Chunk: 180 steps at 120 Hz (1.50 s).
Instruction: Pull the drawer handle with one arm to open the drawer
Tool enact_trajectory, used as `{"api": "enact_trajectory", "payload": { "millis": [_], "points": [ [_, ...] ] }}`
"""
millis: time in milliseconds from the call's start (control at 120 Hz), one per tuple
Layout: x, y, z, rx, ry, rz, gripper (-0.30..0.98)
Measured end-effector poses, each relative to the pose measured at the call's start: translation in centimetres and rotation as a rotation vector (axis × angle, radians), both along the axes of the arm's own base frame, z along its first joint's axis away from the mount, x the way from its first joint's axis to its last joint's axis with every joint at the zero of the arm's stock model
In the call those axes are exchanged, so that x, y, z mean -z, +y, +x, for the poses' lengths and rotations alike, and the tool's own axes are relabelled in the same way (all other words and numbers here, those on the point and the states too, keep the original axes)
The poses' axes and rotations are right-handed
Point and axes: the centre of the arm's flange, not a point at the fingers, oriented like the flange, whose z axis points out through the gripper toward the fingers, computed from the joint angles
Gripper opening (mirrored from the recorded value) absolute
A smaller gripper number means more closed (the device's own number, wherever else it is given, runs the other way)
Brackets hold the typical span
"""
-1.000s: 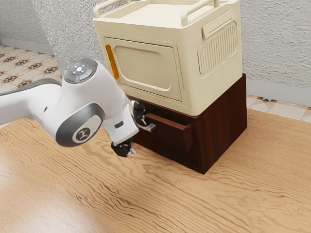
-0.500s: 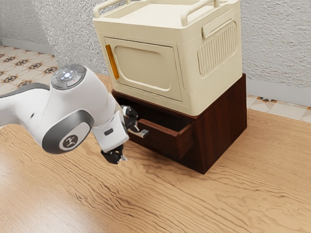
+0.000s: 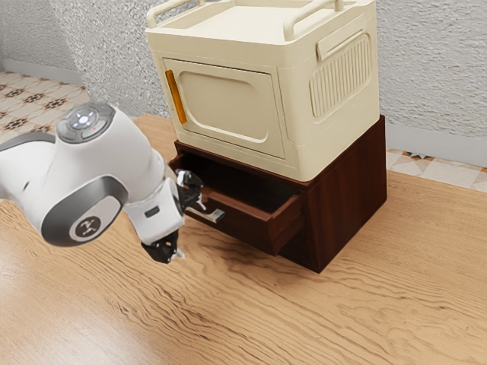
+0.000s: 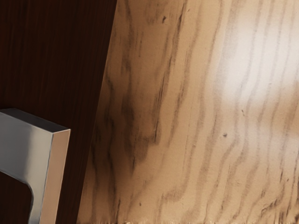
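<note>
My gripper (image 3: 191, 230) is at the drawer front in the exterior view, its two fingers spread wide apart. The upper finger is against or close beside the silver handle (image 3: 215, 216); the lower one hangs over the table, away from the handle. Behind the handle, the dark brown drawer (image 3: 251, 228) stands partly out of its cabinet (image 3: 346, 194), its inside showing. In the wrist view the metal handle (image 4: 28, 140) lies on the dark drawer front (image 4: 51, 56). Whether the finger touches the handle cannot be told.
A cream storage box (image 3: 228, 106) with an orange-handled door sits on top of the cabinet. The wooden table (image 3: 304, 319) extends in front of the drawer and past the cabinet toward the exterior view's right. A grey textured wall (image 3: 434, 68) stands behind.
My hand has moved back from the cabinet, toward the exterior view's left and slightly down. The drawer and its handle have come out with it, so more of the inside shows.
</note>
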Motion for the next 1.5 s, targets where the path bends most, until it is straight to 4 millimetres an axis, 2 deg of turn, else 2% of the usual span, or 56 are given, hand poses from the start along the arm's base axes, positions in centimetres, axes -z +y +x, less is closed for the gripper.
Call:
{"api": "enact_trajectory", "payload": {
  "millis": [150,300,675,900,1050,1133,1250,1367,1433,1500],
  "points": [
    [0.2,0.3,-1.4,-0.002,0.015,-0.009,0.69],
    [0.4,1.8,-2.3,-0.028,0.026,-0.023,0.69],
    [0.0,1.7,-4.9,-0.019,0.042,-0.046,0.62],
    [0.2,2.4,-6.5,-0.023,0.054,-0.053,0.70],
    [0.3,2.9,-6.9,-0.030,0.067,-0.050,0.68],
    [-0.6,3.0,-7.5,-0.031,0.060,-0.052,0.62],
    [-1.9,3.1,-8.4,-0.031,0.051,-0.056,0.65],
    [-3.9,1.8,-9.2,-0.011,0.033,-0.040,0.66],
    [-6.4,1.5,-9.0,-0.017,0.006,-0.052,0.67],
    [-10.9,-0.4,-7.6,-0.017,-0.031,-0.044,0.67]
  ]
}}
